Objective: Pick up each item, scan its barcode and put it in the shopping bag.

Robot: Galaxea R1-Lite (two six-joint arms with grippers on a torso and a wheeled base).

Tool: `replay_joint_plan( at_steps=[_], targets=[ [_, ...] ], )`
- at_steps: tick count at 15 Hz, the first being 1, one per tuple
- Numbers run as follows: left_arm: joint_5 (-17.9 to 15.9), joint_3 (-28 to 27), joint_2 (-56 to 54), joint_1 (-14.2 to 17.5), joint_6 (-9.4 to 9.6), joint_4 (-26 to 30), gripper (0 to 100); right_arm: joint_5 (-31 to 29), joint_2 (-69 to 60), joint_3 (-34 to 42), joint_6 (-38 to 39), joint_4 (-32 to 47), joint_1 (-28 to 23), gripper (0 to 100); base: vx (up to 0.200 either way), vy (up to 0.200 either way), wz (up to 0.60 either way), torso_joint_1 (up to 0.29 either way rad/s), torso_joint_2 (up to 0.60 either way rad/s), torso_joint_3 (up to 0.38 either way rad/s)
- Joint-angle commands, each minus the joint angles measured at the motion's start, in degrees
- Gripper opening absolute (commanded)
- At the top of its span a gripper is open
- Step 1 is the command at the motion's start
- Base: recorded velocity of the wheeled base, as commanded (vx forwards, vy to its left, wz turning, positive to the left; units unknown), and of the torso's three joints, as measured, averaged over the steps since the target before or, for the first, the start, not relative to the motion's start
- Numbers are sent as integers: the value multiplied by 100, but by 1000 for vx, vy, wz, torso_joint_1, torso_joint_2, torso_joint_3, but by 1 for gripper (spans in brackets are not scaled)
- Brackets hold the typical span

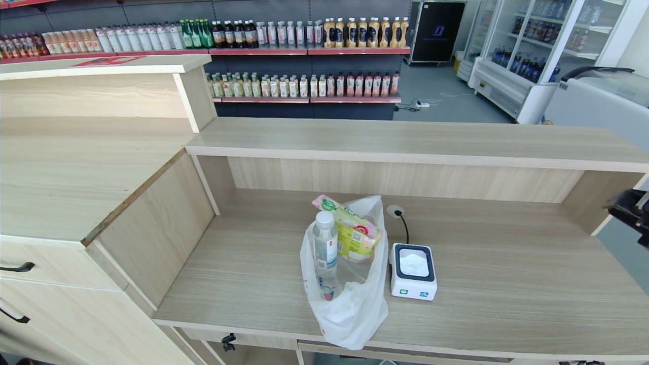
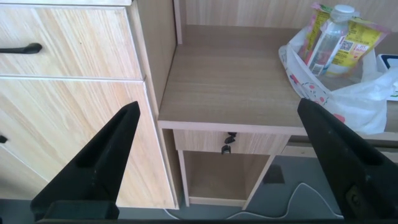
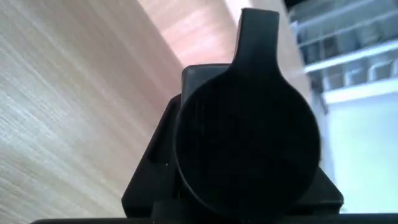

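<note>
Step in hand: we have another item in the right gripper, still to be scanned and bagged. The bottle (image 1: 325,243) and the green-and-yellow packet (image 1: 355,230) both sit inside the shopping bag (image 1: 350,309), and we see no loose item on the counter (image 1: 507,284).
Bag position: mid-counter, just beside the scanner (image 1: 413,271) on its left, with its front slumping over the counter's front edge.
Bottle axis: upright, cap up.
Packet axis: on end, top tilted up and towards the counter's back wall, leaning beside the bottle.
Bag axis: front to back, mouth open upward.
Left gripper (image 2: 219,104): jaws spread wide, holding nothing, high off the counter's front-left corner.
Right gripper (image 1: 630,212): off the counter's right end. Jaws partly closed on a dark item.
Next move: probably scanning the held item, keeping both arms clear of the bag so it doesn't slide off.
</note>
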Motion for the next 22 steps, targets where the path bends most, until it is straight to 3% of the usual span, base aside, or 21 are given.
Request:
replay_joint_plan(
  at_steps=[1, 5, 7, 8, 10, 15, 19, 22],
  targets=[
    [0, 0, 6, -2, -1, 0, 100, 199, -1984, 802, -1421, -362, 1286, 0, 0, 0, 0, 0, 0, 0],
    [0, 0, 6, -2, -1, 0, 100, 102, -3206, 1347, -3425, -450, 2860, 0, 0, 0, 0, 0, 0, 0],
    [0, 0, 6, -2, -1, 0, 100, 102, -3487, 1382, -4840, -450, 3510, 0, 0, 0, 0, 0, 0, 0],
    [0, 0, 6, -2, -1, 0, 100, 111, -3513, 1382, -5104, -450, 3668, 0, 0, 0, 0, 0, 0, 0],
    [0, 0, 6, -2, -1, 0, 100, 67, -3759, 1408, -6150, -301, 4530, 0, 0, 0, 0, 0, 0, 0],
    [9, 0, 6, -2, -1, 0, 100, -91, -3680, 1373, -6923, -72, 5945, 0, 0, 0, 0, 0, 0, 0],
    [0, 0, 6, -2, -1, 0, 100, -882, -3513, 1321, -7081, 112, 6674, 0, 0, 0, 0, 0, 0, 0],
    [0, 0, 6, -2, -1, 0, 100, -988, -3346, 1215, -7108, 657, 7175, 0, 0, 0, 0, 0, 0, 0]
  ],
)
